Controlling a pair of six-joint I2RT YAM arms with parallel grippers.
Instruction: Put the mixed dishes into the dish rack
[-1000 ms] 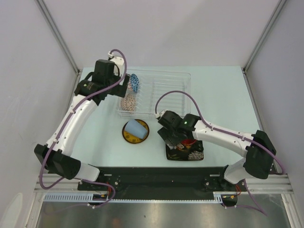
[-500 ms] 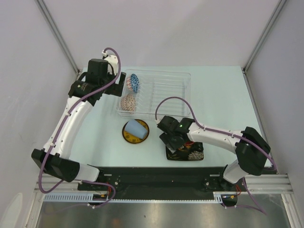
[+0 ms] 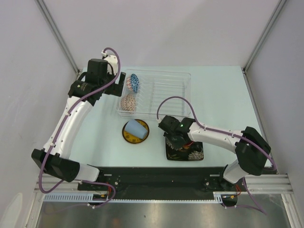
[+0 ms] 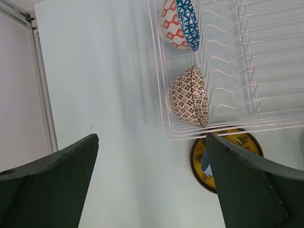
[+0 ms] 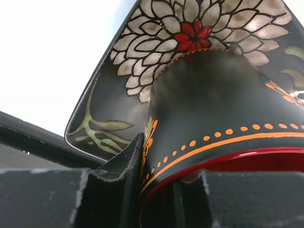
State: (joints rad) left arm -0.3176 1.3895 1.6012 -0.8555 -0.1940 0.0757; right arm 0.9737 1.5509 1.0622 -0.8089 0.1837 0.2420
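Note:
The dish rack (image 3: pixel 166 92) stands at the back of the table. The blue patterned bowl (image 3: pixel 134 82) and the beige patterned bowl (image 3: pixel 128 101) stand on edge in its left end. My left gripper (image 3: pixel 118 86) hovers open just left of the rack, above bare table (image 4: pixel 151 138). The pale blue cup (image 3: pixel 135 128) lies on the small yellow plate (image 3: pixel 127 137). My right gripper (image 3: pixel 175 141) is down on the black floral square plate (image 3: pixel 194 153). It is shut on the rim of the dark mug (image 5: pixel 213 99), one finger outside the wall and one inside the red interior.
The black base rail (image 3: pixel 156 175) runs along the near edge. White enclosure walls stand close on the left and right. The right half of the rack holds only wire dividers (image 4: pixel 237 71).
My right gripper has closed onto the mug's rim and shifted slightly toward the plate. My left gripper moved only slightly to the left beside the rack, then held still.

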